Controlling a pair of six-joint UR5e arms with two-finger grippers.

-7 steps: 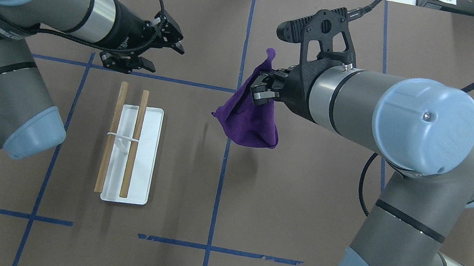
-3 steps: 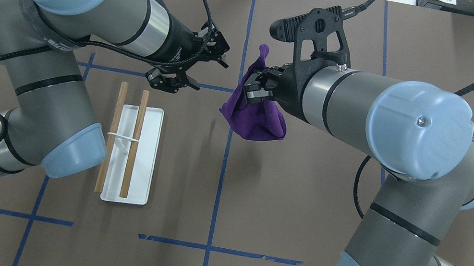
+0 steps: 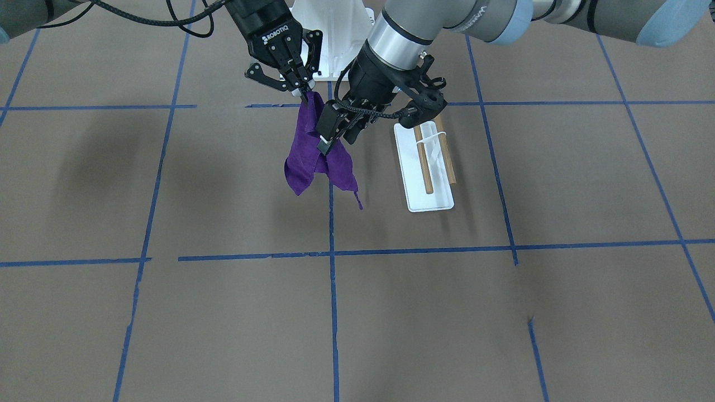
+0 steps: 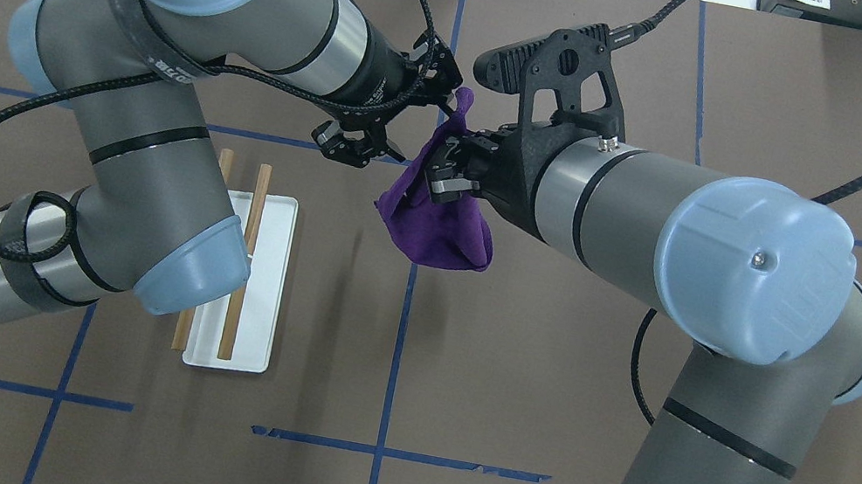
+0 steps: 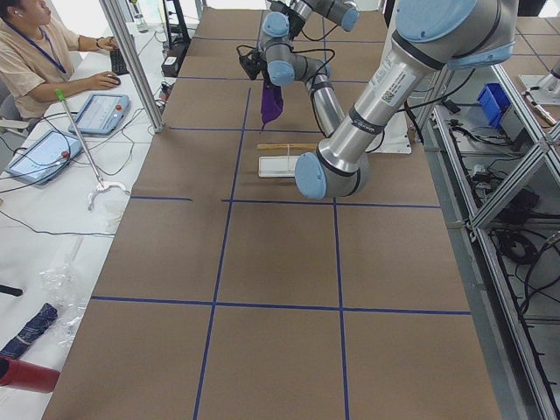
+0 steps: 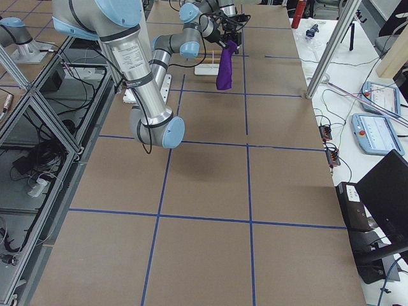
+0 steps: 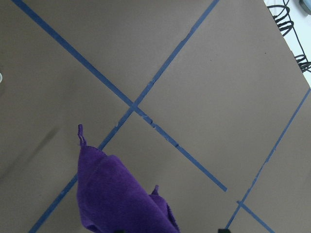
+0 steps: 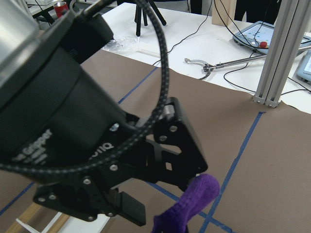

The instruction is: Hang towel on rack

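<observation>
While ROBOTIQ-marked right jaws clench purple towel (image 3: 299,164), left jaws spread open alongside.

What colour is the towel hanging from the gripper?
The towel is solid purple, with no pattern. It shows best in the exterior front-facing view.

ROBOTIQ stands in white capitals on the black body of the right pincer (image 3: 305,92); lettering on the left arm (image 4: 161,64) is unreadable.

towel (image 4: 441,233): purple, bunched, hanging midair | rack (image 4: 262,283): white base, two wooden dowels
</observation>
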